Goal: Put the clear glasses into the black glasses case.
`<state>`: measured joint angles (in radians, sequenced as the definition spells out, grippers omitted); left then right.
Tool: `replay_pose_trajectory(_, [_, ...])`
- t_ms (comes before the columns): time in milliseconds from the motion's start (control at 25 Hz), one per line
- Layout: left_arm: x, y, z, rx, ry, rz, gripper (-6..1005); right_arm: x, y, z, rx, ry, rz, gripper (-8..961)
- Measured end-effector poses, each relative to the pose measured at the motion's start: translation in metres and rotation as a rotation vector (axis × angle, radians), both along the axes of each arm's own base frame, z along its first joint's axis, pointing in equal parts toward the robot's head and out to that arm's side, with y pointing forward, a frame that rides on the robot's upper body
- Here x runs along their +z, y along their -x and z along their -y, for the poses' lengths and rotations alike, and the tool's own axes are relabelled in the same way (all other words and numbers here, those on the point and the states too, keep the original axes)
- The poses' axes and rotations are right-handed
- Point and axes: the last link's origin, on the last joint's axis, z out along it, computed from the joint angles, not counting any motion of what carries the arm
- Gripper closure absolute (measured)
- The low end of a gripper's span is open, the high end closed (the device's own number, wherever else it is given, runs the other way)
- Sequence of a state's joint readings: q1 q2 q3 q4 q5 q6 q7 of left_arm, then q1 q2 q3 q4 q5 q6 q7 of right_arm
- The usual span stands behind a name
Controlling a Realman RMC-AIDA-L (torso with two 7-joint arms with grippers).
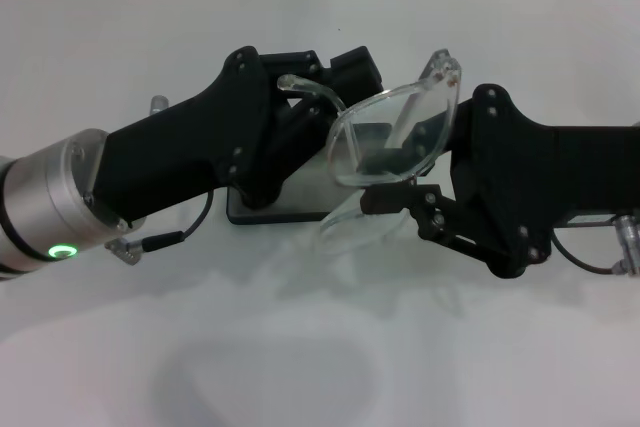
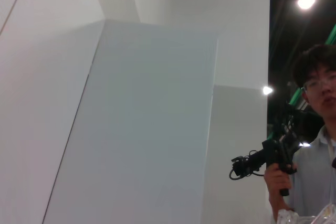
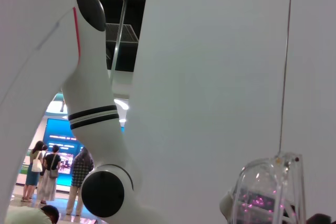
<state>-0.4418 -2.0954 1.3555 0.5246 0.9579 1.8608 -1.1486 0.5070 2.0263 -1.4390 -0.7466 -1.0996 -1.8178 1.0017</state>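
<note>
Right end effector [image 1: 385, 202] clamped on the lower arm of the clear glasses [image 1: 395, 132], black fingers [image 1: 400, 197] pinching the thin curved temple well above the bench [image 1: 300, 347]. Glasses held aloft and tilted, one-piece clear front facing up and toward the camera, second arm arcing back over the left end effector [image 1: 310, 117]. Left end effector close against the glasses from the opposite side, reaching in over the case; gripping the glasses too. Directly below both, black glasses case [image 1: 290, 197] lying open on the white bench, grey lining showing between the two arms, mostly covered by them. In the right wrist view, a clear lens edge [image 3: 273, 187] in the lower corner. In the left wrist view, white panels, a person [image 2: 315, 145] holding a camera rig, and a bit of the clear glasses in the bottom right corner.
</note>
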Motion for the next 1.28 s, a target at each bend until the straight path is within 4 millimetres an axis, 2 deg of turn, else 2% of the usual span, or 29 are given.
replay_pose_trajectory(400, [0.014,0.005,-0.009,0.044,-0.064,0.030,932,0.005,0.002,0.008,0.060,0.025,-0.021,844])
replay_pose_trajectory(1280, [0.001,-0.003,-0.004,-0.011,-0.004,-0.007,931,0.000,0.005,-0.002,0.018,-0.002,-0.001,843])
